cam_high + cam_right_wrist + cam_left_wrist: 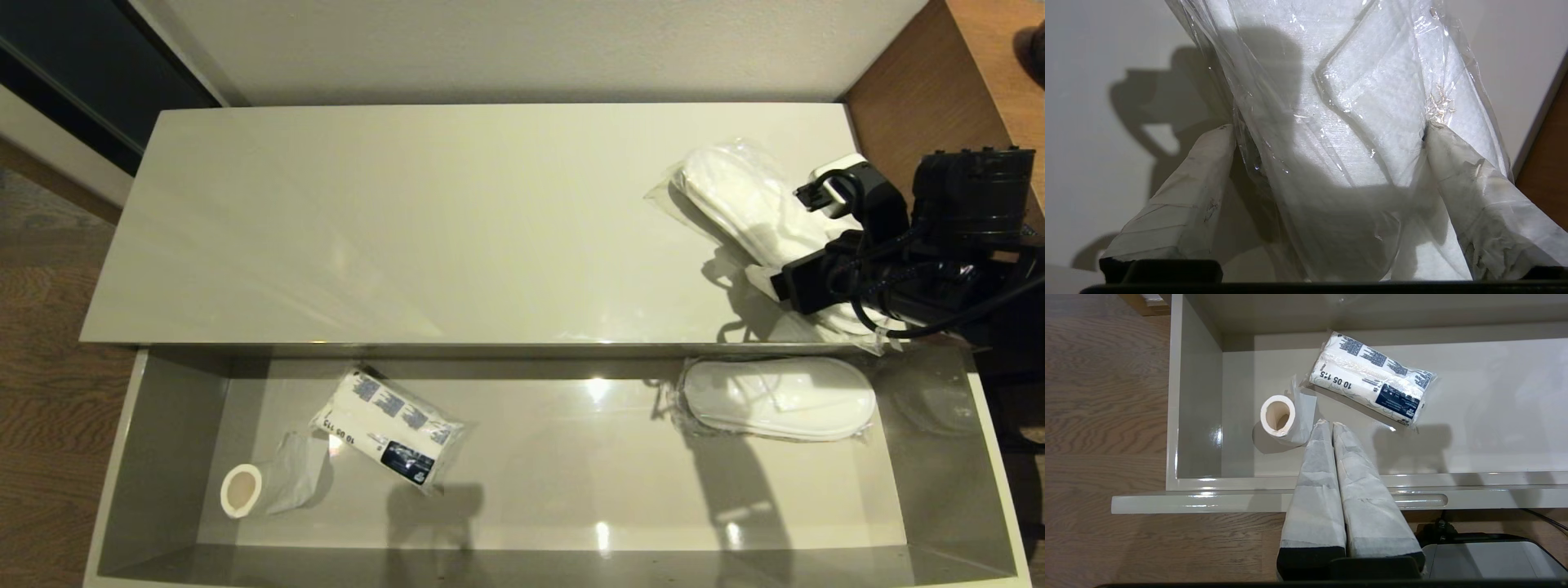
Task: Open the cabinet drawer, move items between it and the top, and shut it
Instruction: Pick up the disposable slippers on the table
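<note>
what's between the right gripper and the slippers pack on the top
Nothing visible. The right gripper stands open with its fingers straddling the bagged slippers on the cabinet top; only the clear plastic wrap lies between.

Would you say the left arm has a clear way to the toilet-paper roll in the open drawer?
Probably yes. The left pincer, shut, hangs beyond the drawer's front edge, angled down toward the toilet-paper roll inside; nothing lies between them, and the printed packet sits off to one side.

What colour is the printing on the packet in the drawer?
Dark blue on white packet, best seen in the left wrist view.
</note>
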